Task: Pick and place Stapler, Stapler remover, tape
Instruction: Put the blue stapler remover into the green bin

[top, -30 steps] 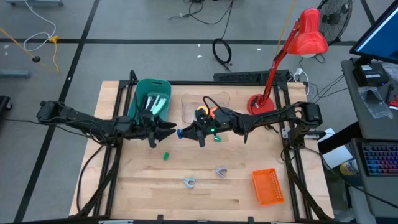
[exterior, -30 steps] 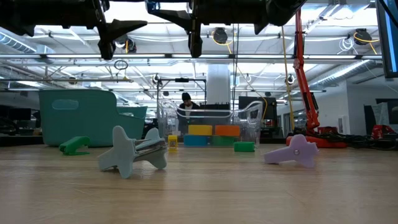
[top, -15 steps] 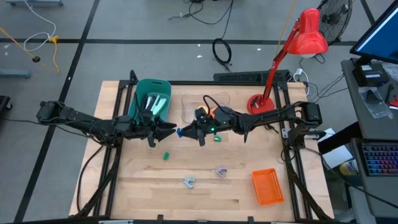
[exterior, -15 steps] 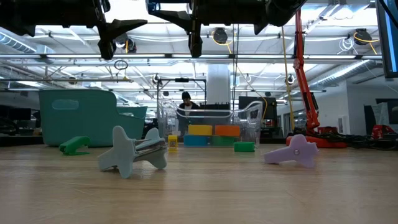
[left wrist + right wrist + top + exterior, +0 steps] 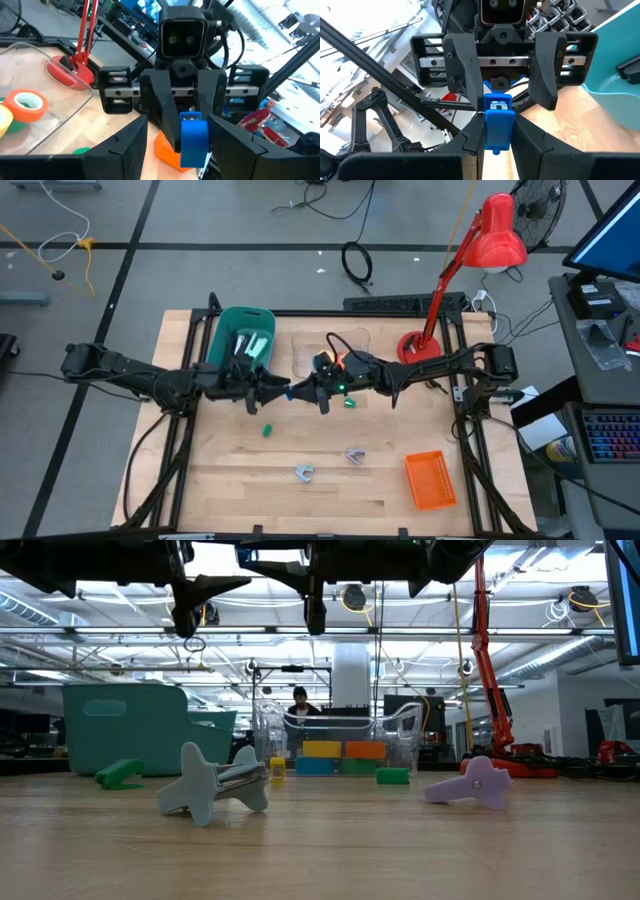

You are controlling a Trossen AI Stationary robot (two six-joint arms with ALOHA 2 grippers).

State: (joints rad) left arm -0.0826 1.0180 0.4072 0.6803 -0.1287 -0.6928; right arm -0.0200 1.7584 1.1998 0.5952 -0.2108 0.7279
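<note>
1. Wooden table (image 5: 300, 505). Everything below stands on it or hangs over it.

2. Red desk lamp (image 5: 495, 235). Its base is at the table's far right corner.

3. Teal bin (image 5: 245, 330). It sits at the far edge on my left side, with pale items inside that I cannot make out.

4. Clear tray (image 5: 305, 355). It is just beside the bin, toward the middle of the far edge. My right arm crosses above it.

5. Orange basket (image 5: 431, 480). It is at the near right, well apart from everything else.

6. My right gripper (image 5: 297, 392). It is raised over mid-table, pointing toward my left arm, with its fingers clamped on the blue stapler (image 5: 497, 122).

7. My left gripper (image 5: 278, 389). It is at the same height, tip to tip with the right one. Its fingers (image 5: 125, 145) are spread wide on either side of the blue stapler, and I cannot tell if they touch it.

8. Two staple removers. The grey-blue one (image 5: 303, 472) and the lilac one (image 5: 355, 455) lie near each other on the near half of the table.

9. Two green staplers. One (image 5: 267, 430) lies below my left gripper. The other (image 5: 350, 402) is just beside my right arm.

10. Tape. An orange roll (image 5: 25, 104) lies in the clear tray, touching a yellow roll (image 5: 2, 120), with a bit of green showing under them. A blue roll is visible under the yellow one.
</note>
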